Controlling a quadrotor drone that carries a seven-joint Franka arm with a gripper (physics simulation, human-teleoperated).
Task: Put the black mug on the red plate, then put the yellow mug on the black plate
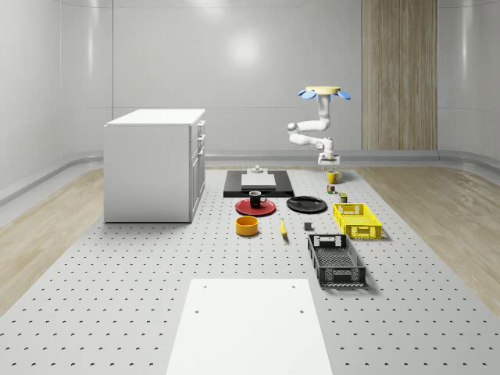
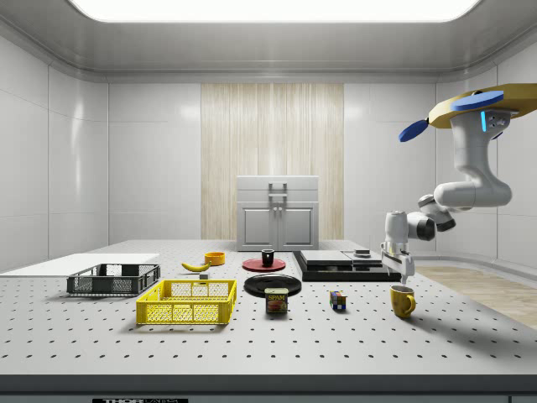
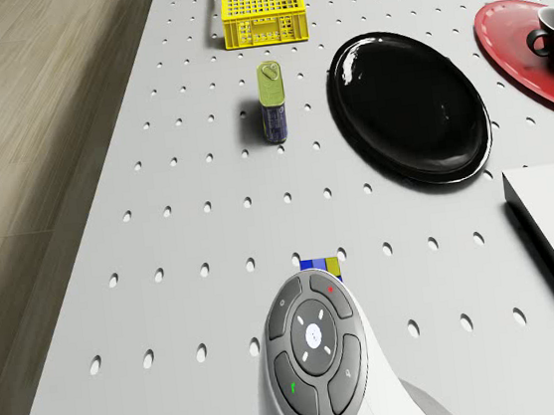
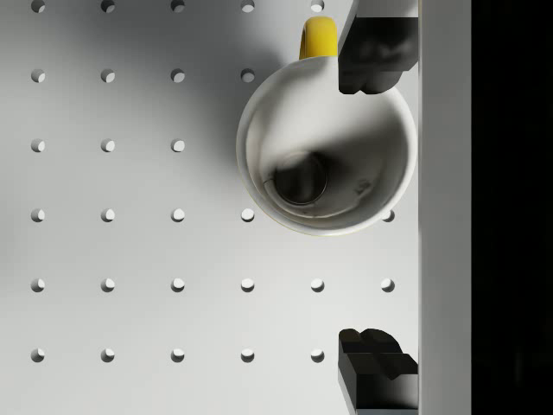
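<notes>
1. My drone [image 2: 470,105] hovers past the table's [image 1: 117,312] far right corner in the whole-scene view, arm reaching down.
2. The gripper [image 4: 378,207] hangs just above the yellow mug [image 4: 324,147], jaws spread wide, gripping nothing.
3. The yellow mug stands upright on the table, apart from the black plate [image 3: 410,102].
4. The black mug [image 1: 256,198] sits on the red plate [image 1: 244,208].

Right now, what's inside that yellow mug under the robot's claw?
The yellow mug looks empty: its white inside and shadowed bottom show from the wrist view. One fingertip of the open gripper covers part of the rim.
</notes>
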